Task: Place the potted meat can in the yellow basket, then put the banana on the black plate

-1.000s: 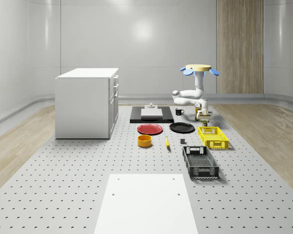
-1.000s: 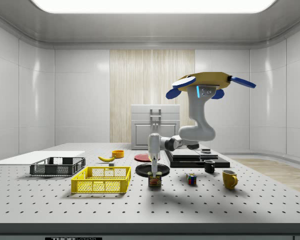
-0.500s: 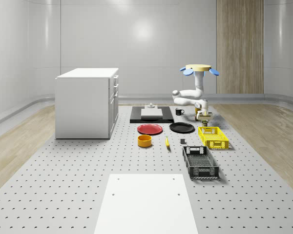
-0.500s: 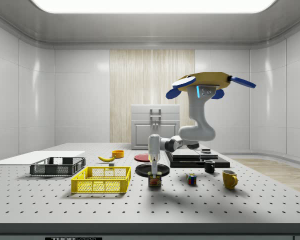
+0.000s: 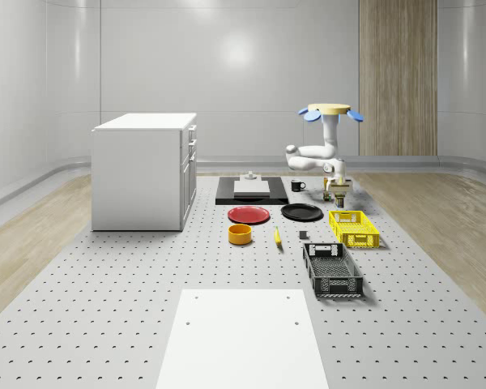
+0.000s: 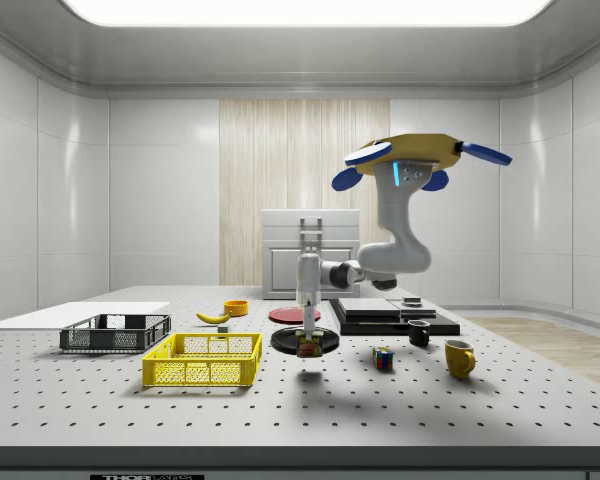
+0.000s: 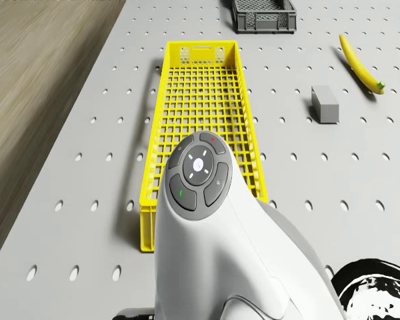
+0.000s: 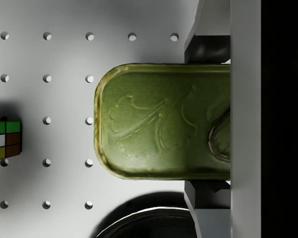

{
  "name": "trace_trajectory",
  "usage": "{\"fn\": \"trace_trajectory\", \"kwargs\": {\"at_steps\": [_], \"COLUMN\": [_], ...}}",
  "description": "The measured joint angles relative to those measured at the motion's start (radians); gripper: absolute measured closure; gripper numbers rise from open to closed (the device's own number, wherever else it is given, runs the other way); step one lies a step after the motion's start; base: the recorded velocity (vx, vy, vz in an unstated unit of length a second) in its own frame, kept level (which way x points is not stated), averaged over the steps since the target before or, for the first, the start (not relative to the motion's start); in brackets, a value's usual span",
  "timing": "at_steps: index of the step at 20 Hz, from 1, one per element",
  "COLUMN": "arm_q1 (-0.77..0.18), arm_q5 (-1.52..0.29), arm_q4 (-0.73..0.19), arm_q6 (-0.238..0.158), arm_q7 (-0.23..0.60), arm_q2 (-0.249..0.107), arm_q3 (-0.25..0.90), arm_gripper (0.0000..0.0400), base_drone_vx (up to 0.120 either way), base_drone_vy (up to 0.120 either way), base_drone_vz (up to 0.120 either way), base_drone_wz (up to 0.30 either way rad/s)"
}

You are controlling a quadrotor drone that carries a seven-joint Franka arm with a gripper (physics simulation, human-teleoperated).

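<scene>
Drone [image 6: 417, 160] hovers above the grey perforated desk [image 6: 400, 400] near the black round plate [image 5: 301, 212]; pincer [image 6: 308, 340] clamps the green-lidded potted meat can [image 8: 164, 121], held clear of the desk beside the yellow mesh basket [image 6: 202, 360]. Yellow banana [image 7: 361, 65] lies on the desk, well apart from the plate.

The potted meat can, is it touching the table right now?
Apart. In the side view the potted meat can hangs in the gripper with its shadow showing on the table beneath it.
</scene>
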Motion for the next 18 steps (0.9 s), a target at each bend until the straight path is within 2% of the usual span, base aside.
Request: {"fn": "trace_trajectory", "kwargs": {"at_steps": [4,18], "arm_q1": [-0.002,-0.008], "arm_q5": [0.019,0.039], "arm_q4": [-0.003,-0.004], "arm_q6": [-0.002,0.014], "arm_q7": [0.001,0.008], "arm_q2": [-0.004,-0.025], "arm_q3": [0.019,0.034], "arm_gripper": [0.0109,0.0109], "base_drone_vx": [0.080,0.120], "base_drone_vy": [0.000,0.000], "base_drone_vz": [0.110,0.000], "base_drone_wz": [0.000,0.000]}}
